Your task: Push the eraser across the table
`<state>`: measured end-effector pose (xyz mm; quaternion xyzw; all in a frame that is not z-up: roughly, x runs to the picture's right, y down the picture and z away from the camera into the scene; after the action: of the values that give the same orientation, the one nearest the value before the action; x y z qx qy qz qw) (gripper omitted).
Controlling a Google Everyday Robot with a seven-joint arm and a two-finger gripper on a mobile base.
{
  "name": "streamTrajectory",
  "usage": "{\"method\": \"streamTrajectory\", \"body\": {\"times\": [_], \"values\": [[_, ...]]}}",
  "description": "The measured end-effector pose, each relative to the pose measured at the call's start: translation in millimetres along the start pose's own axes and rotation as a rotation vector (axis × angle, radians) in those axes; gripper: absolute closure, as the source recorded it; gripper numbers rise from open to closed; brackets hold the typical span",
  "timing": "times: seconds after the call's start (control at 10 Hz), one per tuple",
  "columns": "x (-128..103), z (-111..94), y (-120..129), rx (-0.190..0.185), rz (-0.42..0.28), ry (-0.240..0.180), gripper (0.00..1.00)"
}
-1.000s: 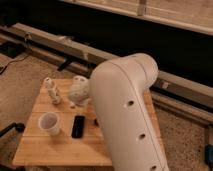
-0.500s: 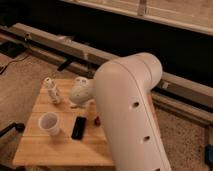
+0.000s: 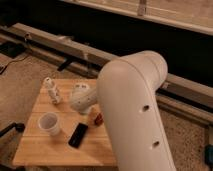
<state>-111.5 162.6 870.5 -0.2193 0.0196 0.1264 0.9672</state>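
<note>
Your eraser (image 3: pixel 78 135) lies flat on the wooden surface (image 3: pixel 45 150), toward its near edge, just right of the white cup (image 3: pixel 49 123) and apart from it. That leaves the open planks in front of it free for a push. Your end effector (image 3: pixel 82 98) hangs over the middle of the surface, behind the eraser and not touching it; whether it grips anything, you cannot tell from here. A reddish-brown object (image 3: pixel 97 119) sits just beyond the eraser, so judge your approach to avoid nudging it.
</note>
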Motion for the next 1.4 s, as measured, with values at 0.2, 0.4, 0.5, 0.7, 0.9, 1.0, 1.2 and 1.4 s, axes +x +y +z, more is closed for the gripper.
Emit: {"method": "streamTrajectory", "body": {"times": [0.2,0.4,0.5,0.7,0.9,1.0,1.2,1.4], "values": [[14.0,-7.0,17.7,-0.010,-0.046,0.015,0.20],[22.0,-13.2,29.8,-0.024,-0.084,0.021,0.20],[27.8,-15.6,34.9,-0.031,-0.099,0.026,0.20],[32.7,-20.9,50.8,-0.049,-0.130,0.029,0.20],[35.6,-23.1,63.3,-0.063,-0.157,0.032,0.20],[36.8,-23.3,69.9,-0.073,-0.171,0.035,0.20],[38.1,-24.0,80.5,-0.092,-0.189,0.037,0.20],[38.0,-26.0,87.1,-0.117,-0.192,0.037,0.20]]}}
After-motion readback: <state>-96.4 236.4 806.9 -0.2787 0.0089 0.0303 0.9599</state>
